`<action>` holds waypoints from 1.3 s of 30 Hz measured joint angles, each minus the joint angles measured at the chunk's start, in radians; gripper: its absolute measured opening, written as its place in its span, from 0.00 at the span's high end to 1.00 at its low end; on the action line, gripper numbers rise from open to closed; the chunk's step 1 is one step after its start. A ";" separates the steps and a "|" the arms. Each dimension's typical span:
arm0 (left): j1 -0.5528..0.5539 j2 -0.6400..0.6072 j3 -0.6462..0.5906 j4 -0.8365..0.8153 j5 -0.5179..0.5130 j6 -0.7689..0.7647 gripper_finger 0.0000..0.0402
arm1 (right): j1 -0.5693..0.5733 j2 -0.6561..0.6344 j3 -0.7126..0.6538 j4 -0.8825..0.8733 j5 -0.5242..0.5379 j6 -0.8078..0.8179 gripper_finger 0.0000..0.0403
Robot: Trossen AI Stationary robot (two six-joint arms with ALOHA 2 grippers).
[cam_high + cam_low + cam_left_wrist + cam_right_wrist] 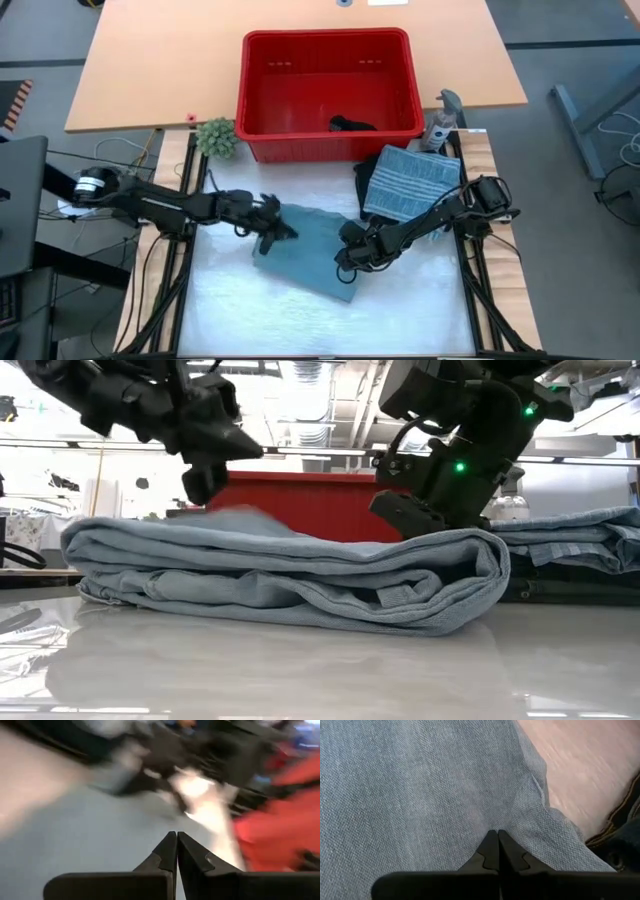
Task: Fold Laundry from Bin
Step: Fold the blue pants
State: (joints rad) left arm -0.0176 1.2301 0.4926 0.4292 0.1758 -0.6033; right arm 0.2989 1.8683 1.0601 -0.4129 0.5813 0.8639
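A folded light blue denim piece of laundry point(310, 250) lies flat on the white table top, in several layers point(300, 575). My left gripper point(288, 234) is shut and hangs a little above the denim's left part point(205, 485), touching nothing. My right gripper point(345, 262) is shut on top of the denim near its folded right end point(490, 560). The red bin point(250, 90) stands at the far edge with a black garment point(352, 124) on its floor. A blue-grey striped cloth point(410, 185) lies folded on a dark garment point(364, 180) at the right. My right gripper rests its shut fingertips point(490, 845) on the denim's top layer point(485, 820), close to the rounded fold at the right end. The fingers come slanting down from the table's right side. The denim lies flat on the table under them.
A small green plant point(216, 138) stands left of the bin, and a spray bottle point(440, 120) stands to its right. Bare white table top point(300, 320) stretches from the denim to the near edge.
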 joint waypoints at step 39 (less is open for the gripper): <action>-0.019 0.325 -0.184 0.193 -0.420 0.064 1.00 | 0.005 -0.097 0.103 0.008 -0.062 -0.154 0.96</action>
State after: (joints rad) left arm -0.0364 1.5549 0.3084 0.6218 -0.2445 -0.5390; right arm 0.3041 1.7718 1.1628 -0.4053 0.5195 0.7095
